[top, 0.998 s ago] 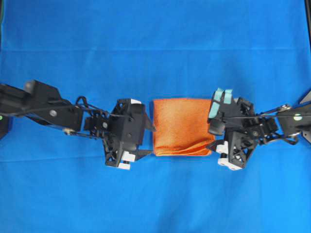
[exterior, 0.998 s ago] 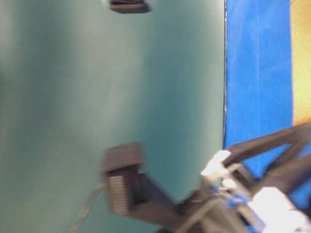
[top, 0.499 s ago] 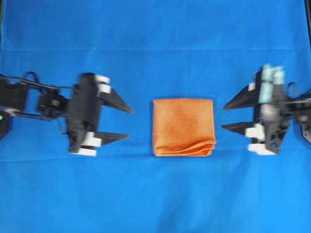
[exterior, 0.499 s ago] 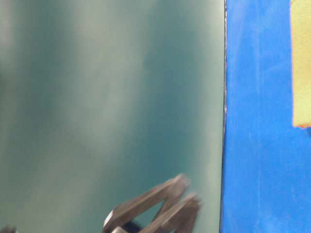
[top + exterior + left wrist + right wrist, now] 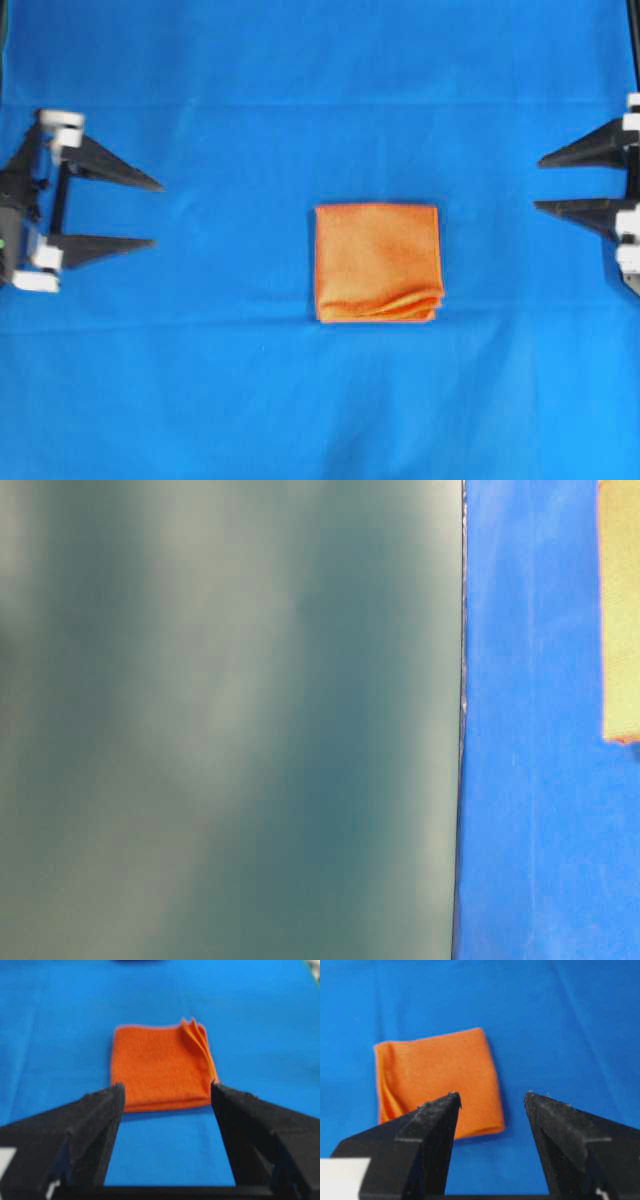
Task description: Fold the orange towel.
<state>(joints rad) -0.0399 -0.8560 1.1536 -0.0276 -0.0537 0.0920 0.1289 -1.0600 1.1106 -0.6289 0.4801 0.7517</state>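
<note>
Both arms have drawn back from the middle of the table to its two sides since a second ago, when the grippers stood close against the left and right edges of the cloth; half a second ago they were already partway out. Largest in view is the blue table cover (image 5: 320, 400), which fills the overhead picture and lies smooth with only faint creases. At its left edge sits the left gripper (image 5: 150, 214), jaws spread wide and holding nothing, tips pointing toward the centre; at the right edge the right gripper (image 5: 540, 183) mirrors it, likewise spread and empty. Both are well apart from the cloth. Between them, about in the middle of the cover, lies the orange towel (image 5: 378, 262), a compact, nearly square packet lying flat. Its layered free edges show along the lower side in the overhead view, slightly fanned at the lower right corner, and the left wrist view shows the same stack of hems at the packet's far right corner. The table-level view gives only a blurred grey-green expanse, a strip of blue and part of the towel at the upper right edge. To judge by this, the folding itself is done and the step in hand is the retreat to rest. Little is called for next beyond parking the arms; only if a tidier packet is wanted would a gripper need to press the fanned corner square.
</note>
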